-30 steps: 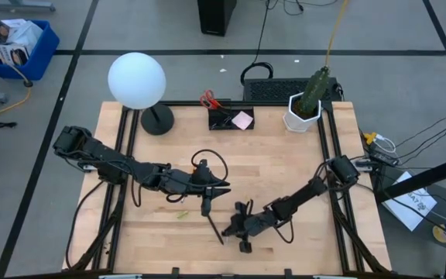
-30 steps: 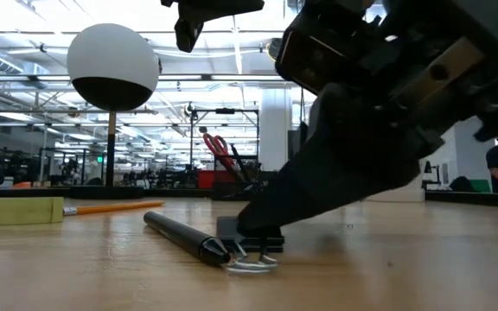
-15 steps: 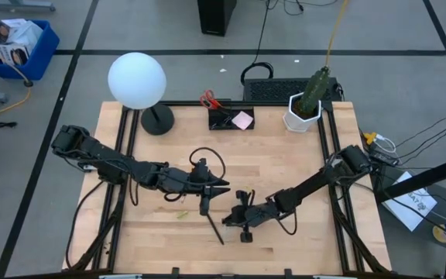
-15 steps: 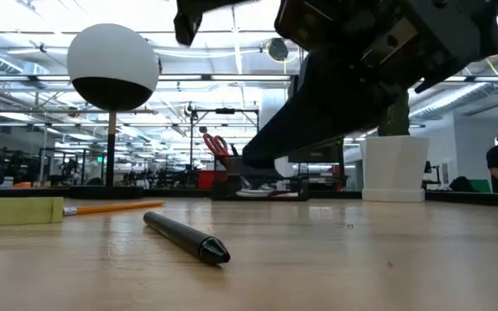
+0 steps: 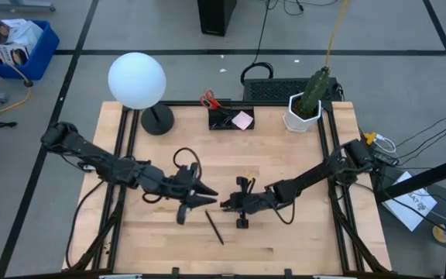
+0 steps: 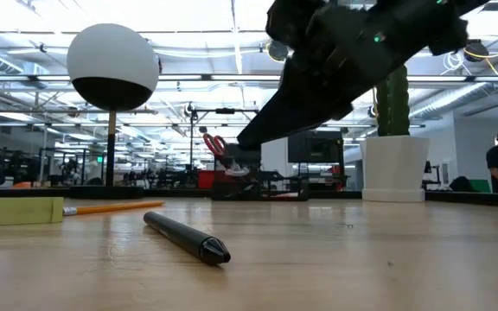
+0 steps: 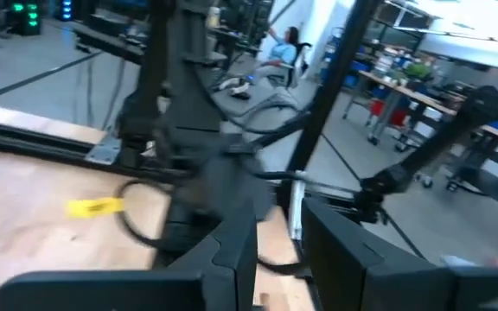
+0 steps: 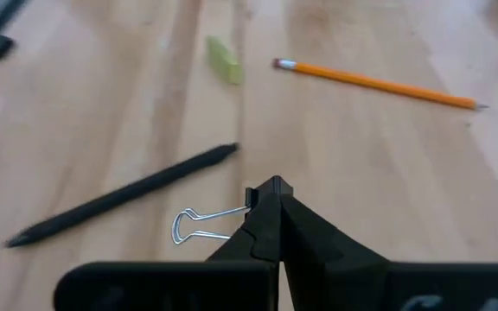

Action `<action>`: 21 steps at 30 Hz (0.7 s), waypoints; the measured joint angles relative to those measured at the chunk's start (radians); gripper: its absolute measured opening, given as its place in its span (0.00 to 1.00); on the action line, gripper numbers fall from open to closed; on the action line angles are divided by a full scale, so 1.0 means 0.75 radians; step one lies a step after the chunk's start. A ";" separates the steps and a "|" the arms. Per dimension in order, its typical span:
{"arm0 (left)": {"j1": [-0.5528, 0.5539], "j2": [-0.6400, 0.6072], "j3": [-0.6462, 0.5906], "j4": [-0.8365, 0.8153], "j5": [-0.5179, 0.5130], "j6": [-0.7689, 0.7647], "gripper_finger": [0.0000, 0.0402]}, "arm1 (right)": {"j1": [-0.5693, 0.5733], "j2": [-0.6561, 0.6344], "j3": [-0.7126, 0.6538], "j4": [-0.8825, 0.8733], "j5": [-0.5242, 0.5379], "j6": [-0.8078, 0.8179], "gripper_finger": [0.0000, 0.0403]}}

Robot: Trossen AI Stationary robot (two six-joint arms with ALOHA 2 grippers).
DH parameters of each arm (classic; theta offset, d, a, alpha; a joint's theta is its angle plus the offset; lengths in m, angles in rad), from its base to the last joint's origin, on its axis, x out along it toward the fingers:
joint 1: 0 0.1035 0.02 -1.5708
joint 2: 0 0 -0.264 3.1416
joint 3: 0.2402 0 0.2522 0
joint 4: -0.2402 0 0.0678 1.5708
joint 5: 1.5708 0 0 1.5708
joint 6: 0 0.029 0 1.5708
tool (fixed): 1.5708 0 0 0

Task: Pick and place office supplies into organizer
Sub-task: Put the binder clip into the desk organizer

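Right wrist view: wire-handled clip (image 8: 210,222) in right hand (image 8: 271,216)

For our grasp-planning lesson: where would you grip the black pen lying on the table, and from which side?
Grip the black pen mid-barrel from straight above, fingers closing across its width. It lies flat on the table, so only its long sides offer a hold, and both are free. The right gripper is shut on a binder clip, so probably busy.
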 joint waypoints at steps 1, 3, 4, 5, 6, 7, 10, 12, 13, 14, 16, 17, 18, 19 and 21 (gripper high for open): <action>-0.015 -0.005 0.000 0.001 0.000 0.004 0.24 | -0.013 0.000 0.000 -0.002 0.000 -0.013 0.00; -0.042 -0.007 0.000 0.001 0.000 0.008 0.24 | -0.043 0.000 0.001 0.001 -0.001 -0.043 0.00; -0.056 -0.007 0.000 -0.001 0.000 0.018 0.24 | -0.060 -0.001 0.001 0.004 -0.001 -0.059 0.00; -0.070 -0.006 0.000 -0.004 -0.001 0.031 0.24 | -0.079 -0.001 0.001 0.006 -0.001 -0.078 0.00; -0.082 -0.006 0.000 -0.005 -0.001 0.040 0.24 | -0.099 -0.001 0.001 0.006 -0.001 -0.092 0.00; -0.093 -0.006 0.000 -0.004 -0.001 0.043 0.24 | -0.120 -0.001 0.001 0.006 -0.001 -0.104 0.00; -0.128 -0.006 0.000 -0.006 -0.001 0.046 0.24 | -0.184 -0.001 0.001 0.007 -0.001 -0.153 0.00; -0.156 -0.006 0.000 -0.002 -0.002 0.054 0.24 | -0.222 -0.001 0.001 0.018 -0.001 -0.192 0.00; -0.174 -0.006 0.000 0.004 -0.002 0.064 0.24 | -0.240 -0.001 0.001 0.023 -0.001 -0.213 0.00; -0.191 -0.006 0.000 0.009 -0.002 0.085 0.24 | -0.257 -0.002 0.002 0.024 0.000 -0.234 0.00; -0.222 -0.006 0.000 0.005 -0.002 0.139 0.24 | -0.295 -0.002 0.002 0.024 0.000 -0.276 0.00; -0.236 -0.006 0.000 -0.001 -0.006 0.165 0.24 | -0.313 -0.006 0.002 0.023 0.000 -0.298 0.00; -0.250 -0.006 -0.001 -0.001 -0.027 0.188 0.24 | -0.333 -0.013 0.002 0.022 0.000 -0.321 0.00; -0.266 -0.006 -0.001 0.000 -0.063 0.211 0.24 | -0.355 -0.020 0.002 0.030 0.001 -0.343 0.00; -0.297 -0.006 -0.001 0.017 -0.149 0.259 0.24 | -0.400 -0.044 0.003 0.040 0.002 -0.383 0.00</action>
